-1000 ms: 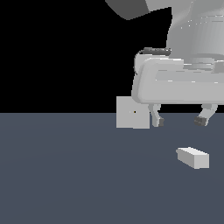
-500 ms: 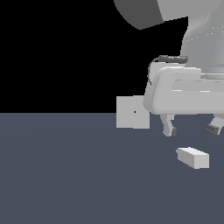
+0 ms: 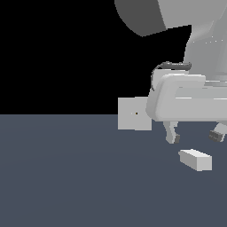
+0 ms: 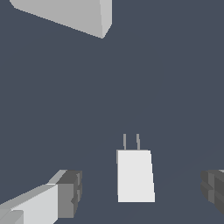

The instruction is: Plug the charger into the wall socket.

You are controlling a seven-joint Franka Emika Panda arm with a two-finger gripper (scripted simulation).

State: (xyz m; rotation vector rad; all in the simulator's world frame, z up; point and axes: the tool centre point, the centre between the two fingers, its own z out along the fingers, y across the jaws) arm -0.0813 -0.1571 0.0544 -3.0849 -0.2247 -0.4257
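The charger (image 3: 195,159) is a small light-grey block lying flat on the dark floor at the exterior view's right. In the wrist view the charger (image 4: 135,175) shows two thin prongs at one end, pointing towards the wall socket (image 4: 74,15). The wall socket (image 3: 134,114) is an upright light-grey square panel with a tiny dark dot, standing farther back. My gripper (image 3: 194,137) hangs open just above the charger, one finger on each side of it and nothing between them. In the wrist view the gripper (image 4: 142,194) straddles the charger without touching it.
The dark grey floor (image 3: 66,177) stretches around both objects. The arm's large grey body (image 3: 190,99) fills the exterior view's upper right and overlaps the panel's right edge.
The gripper has moved towards the exterior view's right and downward, coming to hover over the charger. The charger and socket have stayed put.
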